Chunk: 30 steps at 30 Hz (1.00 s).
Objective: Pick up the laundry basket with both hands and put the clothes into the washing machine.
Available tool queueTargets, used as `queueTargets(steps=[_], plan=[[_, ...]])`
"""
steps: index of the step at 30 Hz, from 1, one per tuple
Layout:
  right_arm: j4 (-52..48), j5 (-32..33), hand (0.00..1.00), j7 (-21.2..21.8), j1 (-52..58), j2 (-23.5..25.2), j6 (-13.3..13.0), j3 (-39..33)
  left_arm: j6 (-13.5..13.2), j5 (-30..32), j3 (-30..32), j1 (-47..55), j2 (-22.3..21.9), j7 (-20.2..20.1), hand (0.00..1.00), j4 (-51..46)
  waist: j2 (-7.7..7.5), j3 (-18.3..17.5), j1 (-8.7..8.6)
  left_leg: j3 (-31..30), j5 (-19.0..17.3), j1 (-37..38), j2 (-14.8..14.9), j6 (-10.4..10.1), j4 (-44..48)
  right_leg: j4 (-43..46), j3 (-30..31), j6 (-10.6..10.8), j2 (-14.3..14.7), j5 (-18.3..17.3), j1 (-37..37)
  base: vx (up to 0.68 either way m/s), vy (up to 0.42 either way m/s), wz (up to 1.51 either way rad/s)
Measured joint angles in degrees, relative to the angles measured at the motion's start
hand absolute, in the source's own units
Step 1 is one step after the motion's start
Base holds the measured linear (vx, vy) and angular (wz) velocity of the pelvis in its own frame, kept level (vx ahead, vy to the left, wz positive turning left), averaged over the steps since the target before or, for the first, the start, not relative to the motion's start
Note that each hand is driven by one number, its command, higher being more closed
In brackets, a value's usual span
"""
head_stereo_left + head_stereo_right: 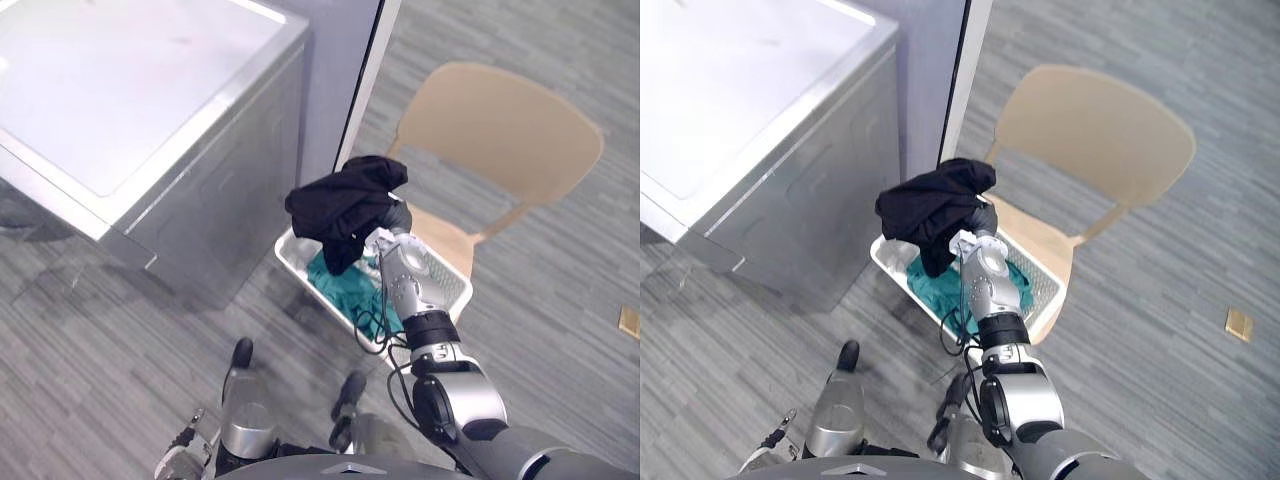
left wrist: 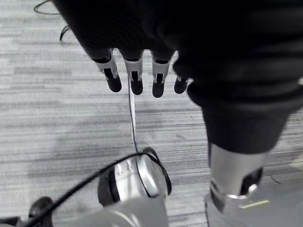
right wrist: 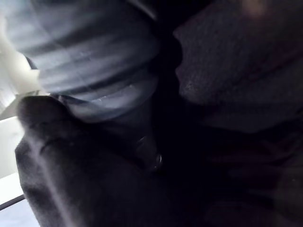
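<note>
Black garment (image 1: 345, 205), soft and light, drapes over right hand (image 1: 402, 275) above white basket (image 1: 445, 278) on the chair by washer (image 1: 150, 120). Its fingers are buried in cloth, so the grip is unreadable. Teal cloth (image 1: 335, 282) lies in basket. Left hand (image 2: 135, 75) hangs slack and empty. Judgement: limp fabric, so bunch it mid-fold or it trails.

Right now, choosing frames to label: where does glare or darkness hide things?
Left eye view: glare whitens the washing machine top. Right wrist view: dark, the black garment before the camera. Left wrist view: floor evenly lit past the left robot hand.
</note>
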Motion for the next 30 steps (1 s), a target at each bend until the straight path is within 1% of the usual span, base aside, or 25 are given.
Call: queueTargets(steps=[2,4,5,7,9,10,11,12,15,16,18,19,20,22,24,25,26,27,28,29,30], plan=[[-0.10,0.00,1.00,0.42,0.26,0.00,0.41,-0.04,-0.01,-0.46,4.53,0.02,-0.21,0.23,0.00,-1.32,0.35,-2.46,-0.26,0.14,0.62,2.33,-0.19,0.15,-1.65,-0.01,0.00,0.18,-0.27,-0.17,1.63,0.14,0.042,0.09],[-2.48,0.00,1.00,1.50,1.90,-0.24,0.61,-0.13,-0.12,-1.79,9.68,0.05,-0.60,1.23,0.00,-4.47,0.35,-5.16,-0.05,0.15,0.87,3.52,-0.64,0.27,-2.56,-0.02,0.04,0.57,-0.48,-0.70,2.81,0.08,0.040,0.14],[-3.50,0.02,1.00,1.90,2.45,-0.21,0.61,-0.12,-0.18,-2.33,11.40,0.04,-0.78,1.47,0.00,-5.74,0.40,-5.61,-0.05,0.15,0.87,3.82,-0.85,0.27,-2.59,-0.02,0.03,0.73,-0.62,-0.94,3.26,0.03,0.030,0.14],[-6.16,0.46,1.00,2.96,4.34,0.14,0.70,0.02,-0.26,-3.94,19.29,0.20,-1.99,2.86,0.00,-14.03,0.65,-7.97,0.46,0.45,0.64,5.34,-1.23,0.76,-3.59,-0.01,0.08,0.90,-1.39,-1.68,4.33,0.00,0.038,0.05],[-7.25,1.47,1.00,3.96,5.81,0.80,0.70,0.11,-0.64,-4.43,23.31,0.69,-2.26,4.12,0.00,-20.97,1.13,-9.52,0.44,0.91,0.37,6.14,-1.28,1.15,-4.09,-0.02,0.14,1.17,-1.52,-1.96,5.01,0.00,0.016,0.00],[-8.14,1.62,1.00,4.16,7.18,1.00,0.75,0.39,-1.14,-4.45,25.84,0.41,-2.25,5.70,0.00,-26.62,1.67,-10.42,0.37,1.82,0.35,7.03,-1.26,1.23,-4.37,-0.02,0.27,1.49,-1.55,-2.33,5.75,0.00,0.000,0.00],[-9.39,1.72,1.00,4.28,9.17,1.05,0.79,0.51,-1.73,-4.43,28.31,0.45,-2.23,7.27,0.00,-33.07,2.65,-11.90,0.44,2.81,0.35,7.01,-1.21,1.25,-4.37,0.00,0.29,1.59,-1.63,-2.57,5.73,0.00,0.000,0.00],[-9.45,1.86,1.00,4.32,9.59,1.05,0.80,0.56,-2.02,-4.42,29.38,0.43,-2.23,8.03,0.00,-36.58,2.46,-12.80,0.35,3.44,0.36,7.07,-1.15,1.26,-4.33,-0.01,0.35,1.71,-1.72,-2.74,5.78,0.00,0.000,0.00],[-12.11,2.09,1.00,4.42,11.97,0.84,0.89,0.93,-3.26,-3.65,31.74,-0.52,-1.81,12.40,0.00,-54.55,4.27,-14.66,0.40,4.10,0.46,7.24,-1.20,1.32,-4.32,0.18,0.74,1.74,-1.92,-2.75,5.68,-0.01,0.024,-0.04],[-12.59,2.09,1.00,4.41,12.36,0.71,0.93,1.12,-3.50,-2.98,31.87,-1.00,-1.76,13.24,0.00,-57.51,4.59,-14.89,0.42,4.17,0.49,7.30,-1.20,1.31,-4.32,0.23,0.79,1.73,-1.93,-2.74,5.68,0.00,0.000,0.00],[-13.83,2.09,1.00,4.65,13.40,0.05,1.19,2.40,-4.08,0.27,31.81,-3.19,-1.31,16.88,0.00,-67.05,5.79,-15.82,0.30,4.22,0.57,7.38,-1.20,1.25,-4.35,0.54,0.78,1.73,-2.01,-2.73,5.67,0.00,0.000,0.00],[-13.84,2.09,1.00,4.66,13.39,0.00,1.23,2.75,-4.27,0.45,31.56,-3.82,-1.01,17.56,0.00,-68.79,6.01,-15.99,0.27,4.22,0.57,7.38,-1.19,1.24,-4.36,0.54,0.78,1.73,-2.01,-2.73,5.66,0.00,0.000,0.00],[-14.36,2.09,1.00,4.75,13.46,-0.12,1.71,2.87,-4.38,2.48,29.98,-4.78,-0.25,19.37,0.00,-71.48,6.35,-16.23,0.22,4.22,0.62,7.38,-1.19,1.17,-4.42,0.55,0.76,1.73,-2.01,-2.73,5.66,0.00,0.000,0.00],[-16.26,2.09,1.00,4.77,13.95,-0.12,2.21,3.24,-4.45,4.52,26.82,-5.77,1.42,20.90,0.00,-74.08,6.59,-16.41,0.18,4.22,0.67,7.37,-1.17,1.14,-4.49,0.57,0.68,1.73,-2.00,-2.73,5.67,0.00,0.000,0.00],[-18.55,2.13,1.00,4.82,14.10,-0.25,2.28,5.12,-4.45,6.76,19.56,-5.86,4.17,21.21,0.00,-77.25,6.43,-16.51,-0.14,4.28,0.70,7.37,-1.17,1.14,-4.56,0.64,0.74,1.73,-2.02,-2.73,5.59,0.00,0.000,0.00],[-19.05,2.14,1.00,4.84,14.14,-0.24,2.29,5.61,-4.45,7.10,17.06,-5.87,4.80,21.13,0.00,-78.09,6.35,-16.56,-0.21,4.30,0.70,7.39,-1.17,1.14,-4.56,0.68,0.77,1.72,-2.03,-2.73,5.58,0.00,0.000,0.00],[-20.26,2.20,1.00,4.93,14.23,-0.21,2.29,6.87,-4.46,7.56,11.51,-5.87,5.90,20.16,0.00,-79.74,6.27,-16.61,-0.32,4.42,0.75,7.51,-1.19,1.14,-4.62,0.84,0.91,1.72,-2.07,-2.73,5.50,-0.02,0.021,-0.05],[-20.99,2.29,1.00,5.23,14.22,-0.09,2.28,8.18,-4.48,7.61,5.50,-5.87,6.76,18.34,0.00,-80.88,6.26,-16.61,-0.53,4.66,0.84,7.87,-1.27,1.19,-4.86,0.99,1.13,1.72,-2.18,-2.74,5.50,-0.02,0.023,-0.08],[-21.52,2.40,1.00,5.36,14.26,-0.09,2.29,9.25,-4.51,7.63,0.77,-5.87,7.42,16.86,0.00,-81.10,6.28,-16.62,-0.84,4.94,1.06,8.36,-1.37,1.30,-5.46,1.09,1.35,1.74,-2.31,-2.76,5.52,-0.02,0.021,-0.07],[-22.07,2.78,1.00,5.45,14.30,-0.07,2.32,9.81,-4.51,7.63,-2.26,-5.87,7.89,15.71,0.00,-81.06,6.28,-16.63,-1.22,4.98,1.20,8.47,-1.45,1.34,-5.71,1.15,1.38,1.75,-2.39,-2.77,5.50,-0.03,0.018,-0.05],[-22.92,3.36,1.00,5.65,14.29,-0.03,2.31,11.04,-4.51,7.63,-6.81,-5.88,8.30,14.05,0.00,-81.01,6.22,-16.65,-1.81,5.10,1.47,8.54,-1.58,1.45,-6.10,1.27,1.48,1.76,-2.53,-2.77,5.27,-0.03,0.025,-0.07]])
